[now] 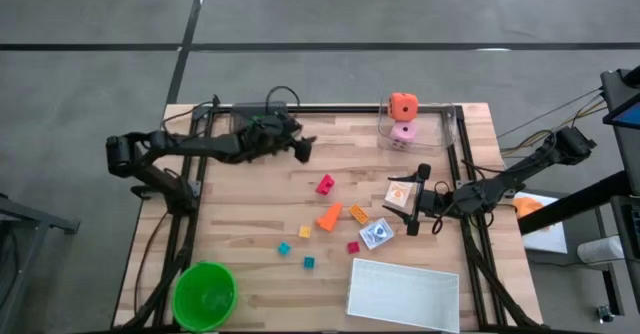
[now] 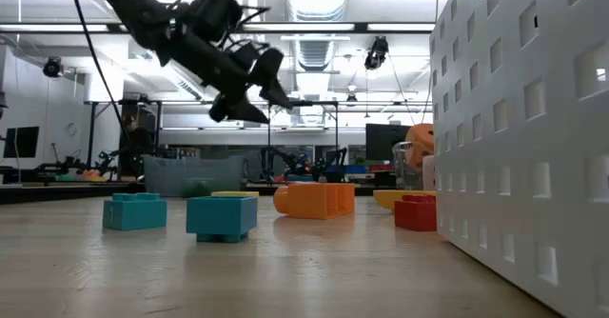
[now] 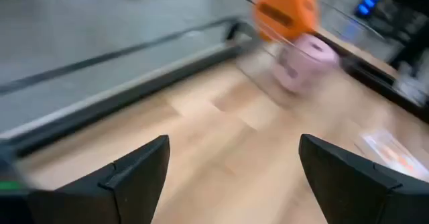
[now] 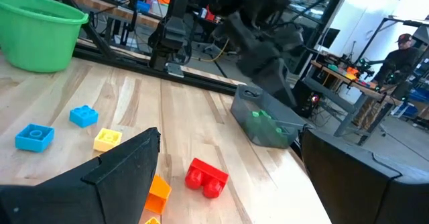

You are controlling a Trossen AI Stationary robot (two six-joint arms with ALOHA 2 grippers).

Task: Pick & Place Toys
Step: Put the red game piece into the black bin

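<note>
My left gripper (image 1: 302,151) (image 3: 231,177) hangs open above the table's far middle, with nothing between its fingers. Ahead of it, an orange holed cube (image 3: 285,13) sits on top of a pink die (image 3: 305,60) inside a clear box (image 1: 440,124) at the far right. My right gripper (image 1: 414,198) (image 4: 228,177) stands open and level at the right edge, beside a printed card (image 1: 400,194). Loose on the wood lie a red brick (image 1: 325,184), an orange cone (image 1: 329,217), an orange brick (image 1: 358,214), several tiny cubes around (image 1: 304,231), and a second card (image 1: 376,234).
A round green bowl (image 1: 205,294) stands at the near left corner and a white tray (image 1: 403,294) at the near right. A second clear box holding green pieces (image 4: 265,123) sits at the far edge under my left arm. Bare wood lies at the table's left middle.
</note>
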